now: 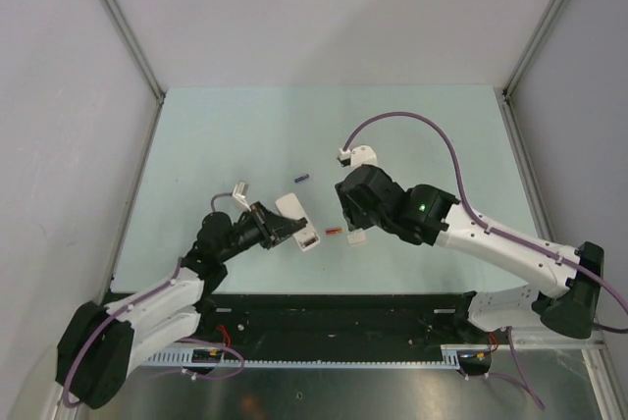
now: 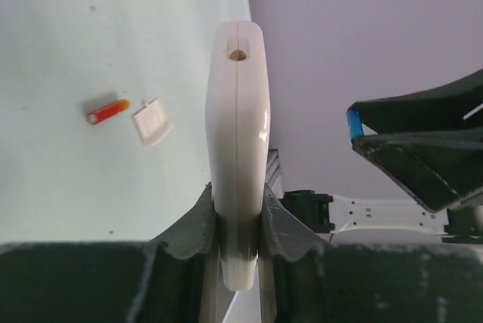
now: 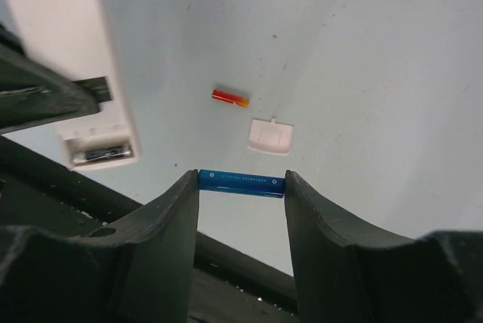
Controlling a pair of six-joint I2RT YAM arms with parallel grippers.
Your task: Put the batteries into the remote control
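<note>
I'm viewing a pale green surface [image 1: 216, 145], grey walls [image 1: 324, 8] around. The left end effector [image 2: 240, 225] is clamping the remote control [image 2: 238, 134] edge-on; the right end effector [image 3: 241, 187] is pinching a blue battery [image 3: 241, 183] end to end, print unreadable. An orange-red battery [image 3: 230, 97] is lying beside the white cover [image 3: 271, 136].

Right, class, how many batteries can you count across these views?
3. A blue battery in the right gripper, an orange-red battery on the table beside the white cover, a dark battery farther back. A fourth may sit in the compartment of the remote.
</note>
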